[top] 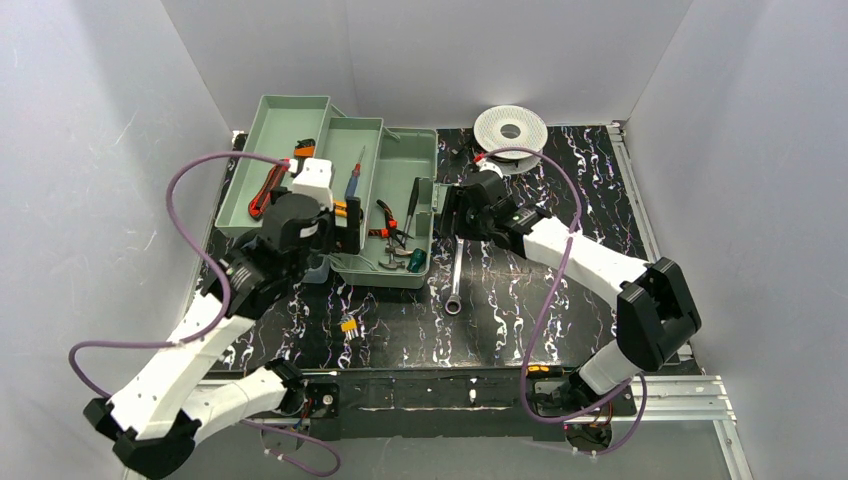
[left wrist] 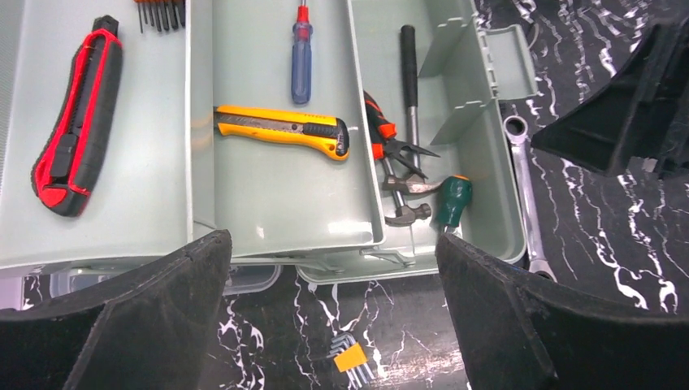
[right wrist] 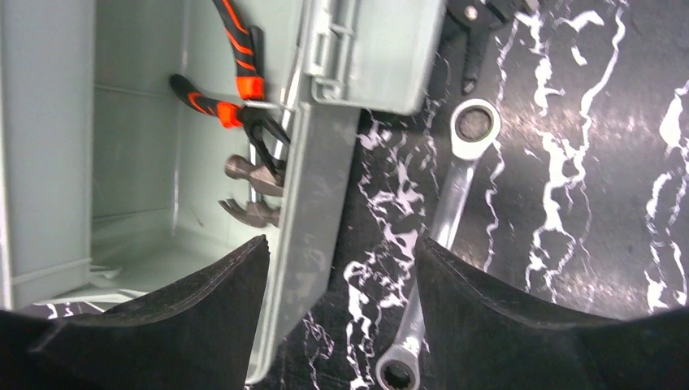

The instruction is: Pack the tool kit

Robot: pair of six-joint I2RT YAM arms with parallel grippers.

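- Seen from above as it bends in over the near left corner of the green toolbox (top: 385, 272), my left arm carries my left hand (top: 349, 226) above the trays.
- Left wrist view: my fingers (left wrist: 146, 317) stand wide apart; the hand is released and holds nothing.
- My right arm folds in from the right, and my right hand (top: 447, 212) sits at the toolbox's right wall, parted and empty.
- Right wrist view: that wall runs between my two fingers (right wrist: 203, 317); I cannot tell whether either touches it.
- Packed:
  - red utility knife (left wrist: 77, 122) in the left tray (left wrist: 154, 195);
  - yellow utility knife (left wrist: 280, 130) and blue screwdriver (left wrist: 301, 57) in the middle tray (left wrist: 268, 203);
  - pliers (left wrist: 386, 134), hammer (left wrist: 409, 73) and green-handled screwdriver (left wrist: 453, 199) in the deep right compartment (left wrist: 483, 231).
- Unpacked: the wrench (left wrist: 524, 187) lies on the black desk (top: 560, 300) just beside the right wall; the hex key set (left wrist: 351, 356) lies on the desk near the box's front.
- Hidden:
  - from above, my left wrist covers much of the trays;
  - the hammer's shaft passes under the pliers;
  - a row of dark keys (left wrist: 158, 12) at the left tray's far edge is cut off by the frame.
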